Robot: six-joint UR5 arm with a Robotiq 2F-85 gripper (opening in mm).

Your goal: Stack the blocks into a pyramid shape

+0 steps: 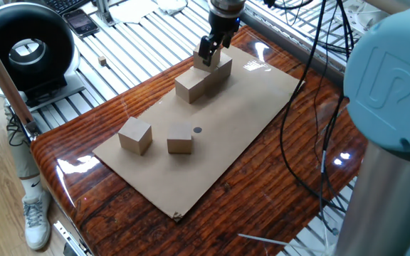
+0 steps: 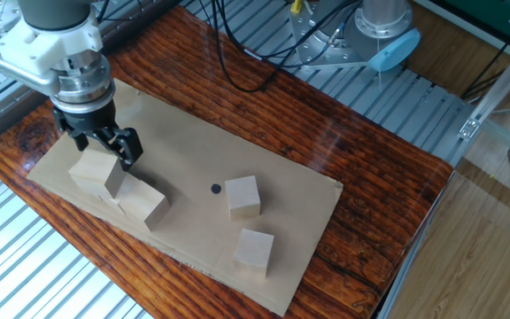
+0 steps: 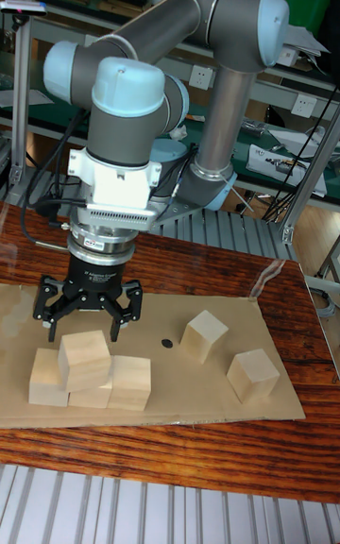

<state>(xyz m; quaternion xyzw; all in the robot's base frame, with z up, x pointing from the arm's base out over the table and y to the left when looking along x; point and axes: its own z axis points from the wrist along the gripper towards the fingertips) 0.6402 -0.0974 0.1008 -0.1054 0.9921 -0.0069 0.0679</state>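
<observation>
Wooden blocks [image 3: 90,369] sit part-stacked under the open hand [image 3: 88,314], two loose cubes [image 3: 227,358] lying apart on the cardboard [image 2: 290,186].

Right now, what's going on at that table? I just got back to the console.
The UR5 arm is building a pyramid from plain tan wooden cubes on a cardboard sheet. Three cubes form a base row, and a fourth cube sits on top of it. The hand is open just above that cube, fingers clear of its sides. Two more cubes lie loose on the sheet, waiting.
</observation>
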